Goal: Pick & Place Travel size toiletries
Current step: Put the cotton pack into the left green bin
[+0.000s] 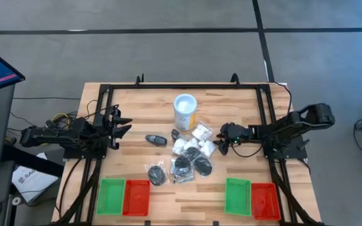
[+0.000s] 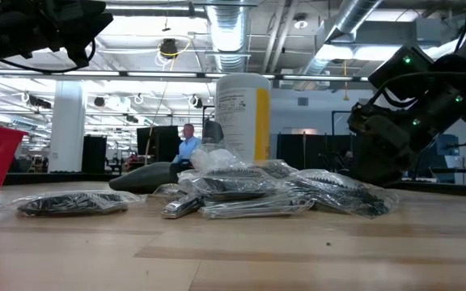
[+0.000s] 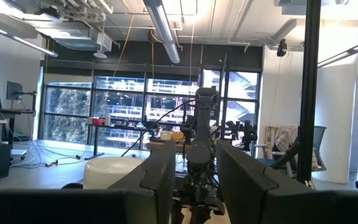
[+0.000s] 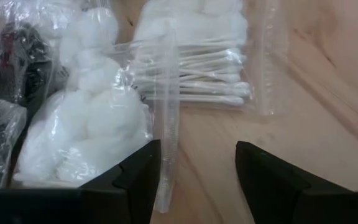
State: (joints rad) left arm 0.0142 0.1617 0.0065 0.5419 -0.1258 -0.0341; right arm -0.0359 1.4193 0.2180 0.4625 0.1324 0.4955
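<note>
The travel size toiletries [image 1: 190, 152] lie in a heap on the table's middle: clear-wrapped white and black packets. One black round packet [image 1: 156, 173] and a dark grey oblong piece [image 1: 156, 139] lie apart on its left. My right gripper [image 1: 221, 140] is open at the heap's right edge. In the right wrist view it [image 4: 197, 180] is low over the wood, facing a cotton-ball packet [image 4: 86, 124] and a cotton-swab packet [image 4: 194, 68]. My left gripper [image 1: 126, 125] is open and waits left of the heap, raised, pointing level across the table [image 3: 194, 180]. My right gripper has the clear side edge of the cotton-ball packet [image 4: 166, 143] reaching in beside one finger [image 4: 138, 177]. I cannot tell whether that finger touches the wrap. The packet lies flat on the table.
A taller white tub with a yellow label [image 1: 185, 111] stands just behind the heap. Green and red trays sit at the near edge, one pair on the left [image 1: 112, 196] and one on the right [image 1: 237, 196]. A black frame [image 1: 187, 86] rims the table. Bare wood lies right of the heap.
</note>
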